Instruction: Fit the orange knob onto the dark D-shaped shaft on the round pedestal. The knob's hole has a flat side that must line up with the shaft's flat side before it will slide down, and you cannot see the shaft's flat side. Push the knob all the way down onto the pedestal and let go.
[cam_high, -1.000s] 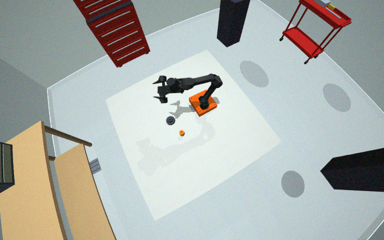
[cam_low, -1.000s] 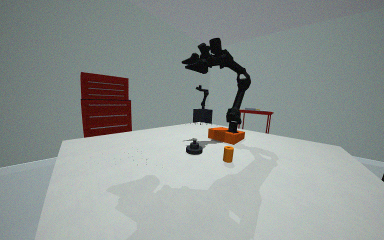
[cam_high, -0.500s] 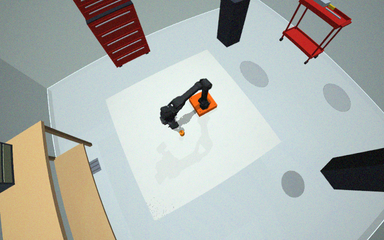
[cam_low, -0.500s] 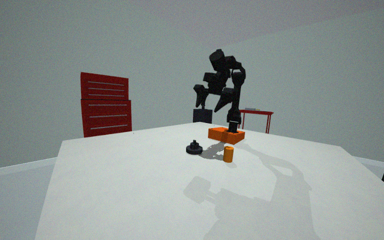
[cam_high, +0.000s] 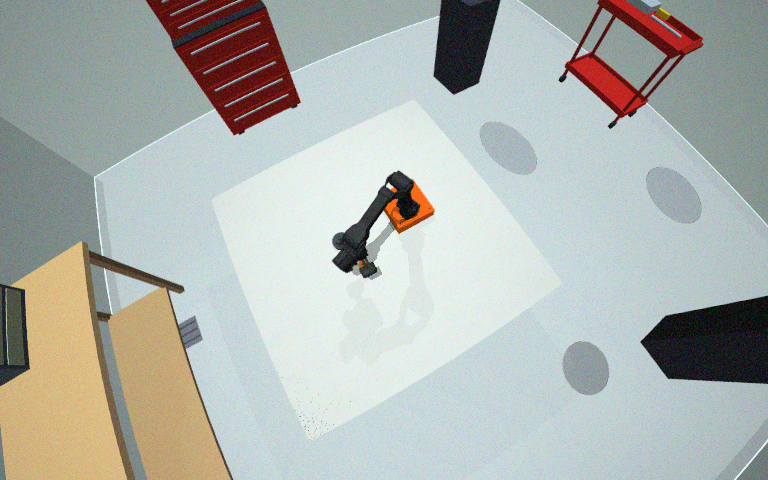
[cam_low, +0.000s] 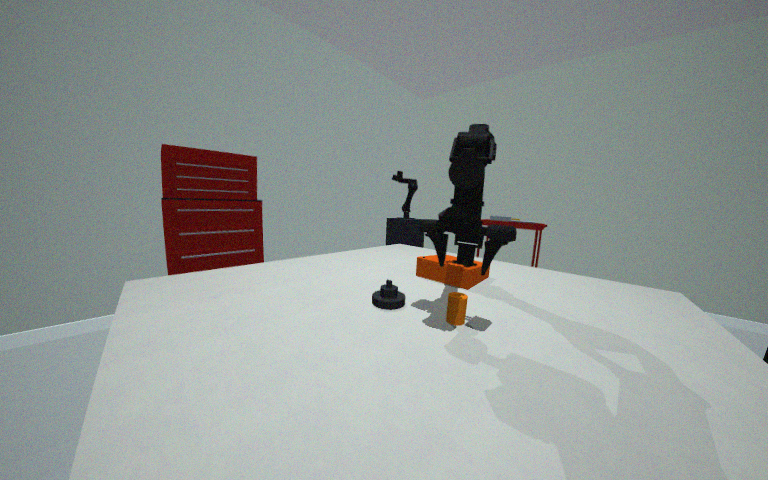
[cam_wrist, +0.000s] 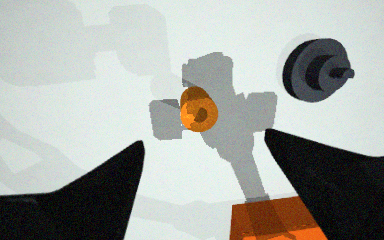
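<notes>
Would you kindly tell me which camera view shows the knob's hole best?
The wrist view: it looks down onto the orange knob, so its hole shows as a dark patch. The exterior view shows only the upright side. In the top view the arm mostly hides it.

My jaws are black, my arm (cam_low: 467, 186) dark charcoal, my base (cam_low: 451, 272) orange. Knob (cam_low: 455, 308): orange, plain. Pedestal (cam_low: 388, 299) and shaft (cam_wrist: 342, 73): dark grey to black. Bench (cam_low: 283, 362): off-white, crossed by grey shadows. Cabinet (cam_low: 210, 209): red with silver drawer stripes. Cart (cam_high: 651, 28): red. Walls grey-green.
</notes>
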